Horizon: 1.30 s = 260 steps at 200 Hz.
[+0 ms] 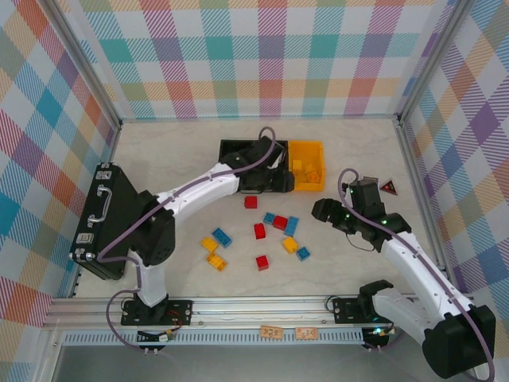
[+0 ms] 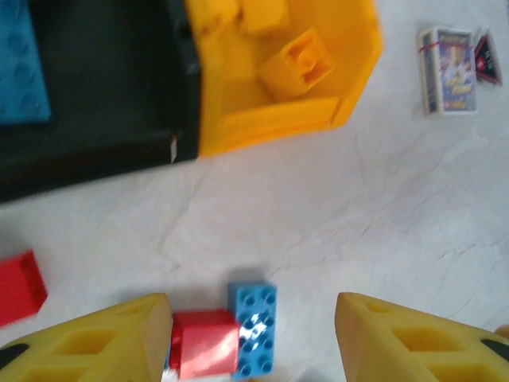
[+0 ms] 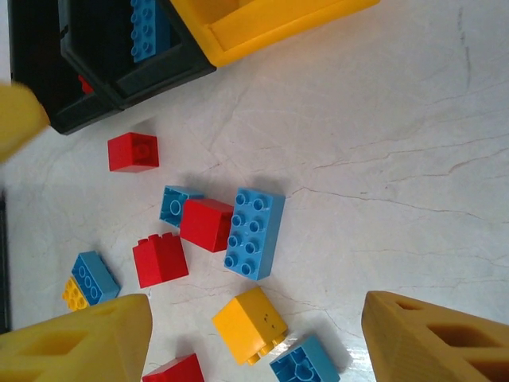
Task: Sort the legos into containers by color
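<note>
Pale marbled counter point(image 1: 175, 151), plaid walls around.
- Nearest: loose legos point(image 1: 260, 231) scattered mid-counter, red, blue and yellow mixed.
- Right claw point(image 3: 256, 298) hovers right of cluster, released, empty.
- Red brick point(image 3: 207, 223) touches blue oblong brick point(image 3: 254, 233). Risk: descent pinches both or shoves neighbour, so wrong colour gets binned.
- Farther: containers point(image 1: 305, 145) at back, some bricks already inside.
- Left claw point(image 2: 253, 298) above them, released, nothing held. Risk: arms clash if right one carries brick there now.
</note>
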Available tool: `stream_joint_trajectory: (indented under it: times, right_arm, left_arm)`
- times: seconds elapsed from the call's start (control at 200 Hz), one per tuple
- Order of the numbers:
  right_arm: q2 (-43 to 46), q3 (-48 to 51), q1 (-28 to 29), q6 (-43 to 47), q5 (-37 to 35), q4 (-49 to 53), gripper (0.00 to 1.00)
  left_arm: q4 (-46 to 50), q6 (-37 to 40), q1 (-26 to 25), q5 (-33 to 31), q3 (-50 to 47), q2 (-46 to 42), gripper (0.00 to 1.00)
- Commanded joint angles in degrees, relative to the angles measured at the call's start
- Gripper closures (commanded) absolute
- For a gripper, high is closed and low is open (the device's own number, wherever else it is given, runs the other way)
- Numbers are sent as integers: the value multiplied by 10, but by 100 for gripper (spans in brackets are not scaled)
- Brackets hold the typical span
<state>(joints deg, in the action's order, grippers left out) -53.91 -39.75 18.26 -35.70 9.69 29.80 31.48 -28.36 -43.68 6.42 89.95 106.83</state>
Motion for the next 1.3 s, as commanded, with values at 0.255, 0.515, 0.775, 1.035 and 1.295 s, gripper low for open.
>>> stream_joint_trajectory:
  times: [0.255,0.515,0.775,1.035,1.295]
  right_arm:
    - [-110,-59,84,43,-1,-25,31]
    - [-158,-66,99,30,13,-53,31]
    - [-163,-54,116,52,54,-55,32]
    - [-148,-26,121,44,49,-54,32]
    - [-152,-21,120,38,49,-66,32]
  left_arm:
    - [-46,-56,41,4,-216,-154,43]
    - [-29,-91,31,18,-270,-168,42]
    - [-18,-107,-8,14,-269,-122,38]
    - [0,-103,-23,10,-240,-63,37]
    - [35,-84,-33,-2,-193,-12,37]
